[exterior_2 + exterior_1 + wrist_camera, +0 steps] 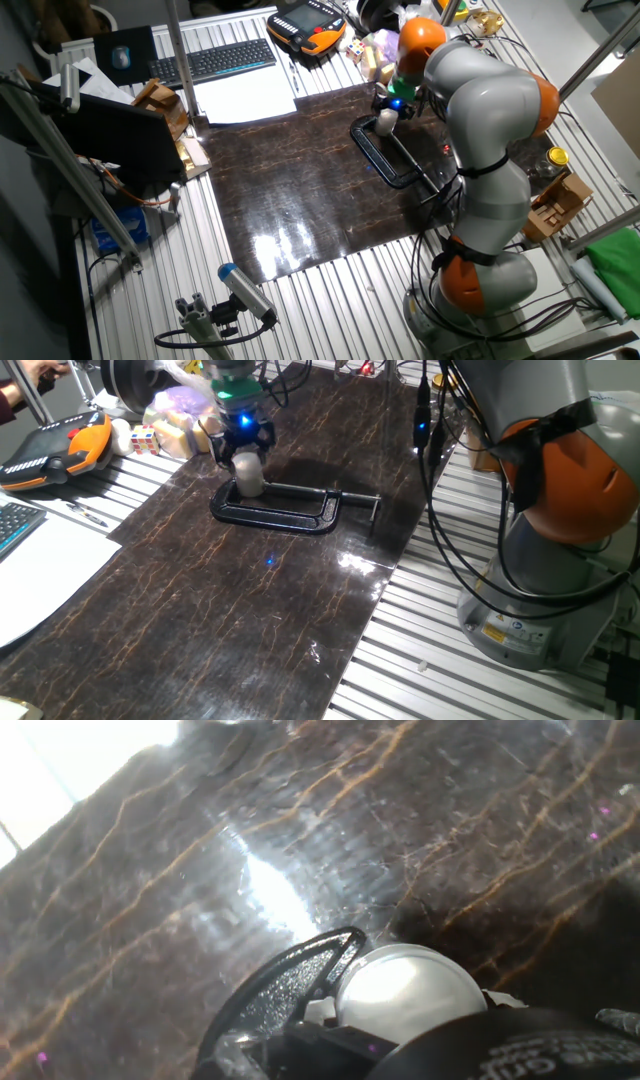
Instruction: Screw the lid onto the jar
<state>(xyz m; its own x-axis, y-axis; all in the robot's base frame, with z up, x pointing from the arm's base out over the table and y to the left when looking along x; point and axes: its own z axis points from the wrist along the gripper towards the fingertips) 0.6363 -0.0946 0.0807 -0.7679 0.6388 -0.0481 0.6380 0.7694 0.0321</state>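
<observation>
The small whitish jar stands upright in the jaw of a black C-clamp on the dark marbled mat; it also shows in the other fixed view. My gripper points straight down over the jar, its two black fingers flanking the jar's top. In the hand view the round grey-white lid lies between the fingers, and the gripper looks closed on its rim. The lid sits on top of the jar; whether it is threaded on is hidden. The gripper also shows in the other fixed view.
The clamp's screw handle sticks out to the right. An orange teach pendant, dice and foam pieces lie behind the mat. White paper lies left. The arm's base and cables stand right. A yellow-lidded jar sits off the mat.
</observation>
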